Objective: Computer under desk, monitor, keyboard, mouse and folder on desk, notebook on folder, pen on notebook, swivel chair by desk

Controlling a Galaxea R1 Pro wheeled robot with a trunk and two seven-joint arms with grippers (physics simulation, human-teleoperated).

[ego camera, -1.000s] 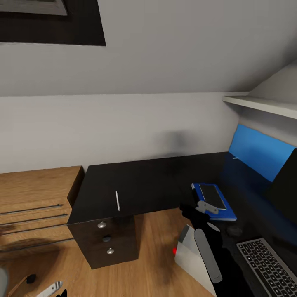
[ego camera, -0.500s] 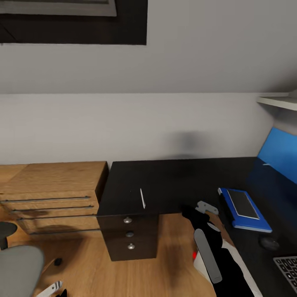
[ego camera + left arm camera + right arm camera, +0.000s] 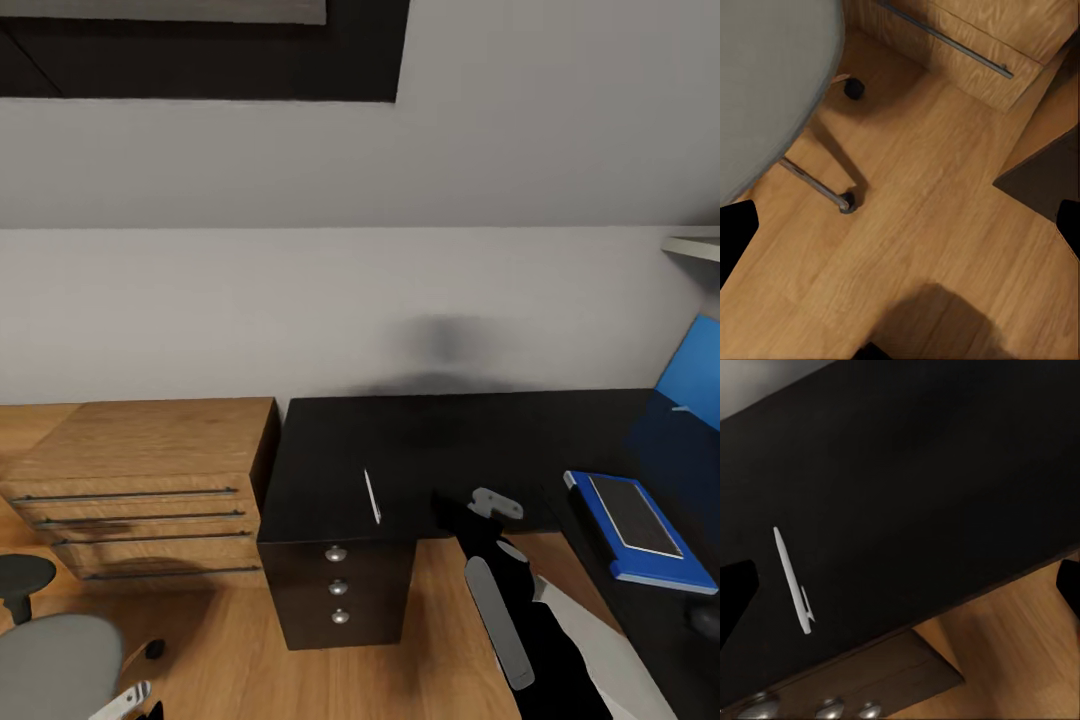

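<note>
Black desk [image 3: 470,430]: your right pincer [image 3: 487,503], spread wide and empty, has the pen [image 3: 372,497] at nine o'clock, lengthwise twelve-to-six.

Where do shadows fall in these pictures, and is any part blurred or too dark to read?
Head view: a soft grey shadow on the white wall above the black-topped desk, which is dark yet readable; the thin white pen is sharp. Left wrist view: a blurred dark shadow on the wooden floor. Right wrist view: the desk surface is nearly featureless black, the pen crisp.
</note>
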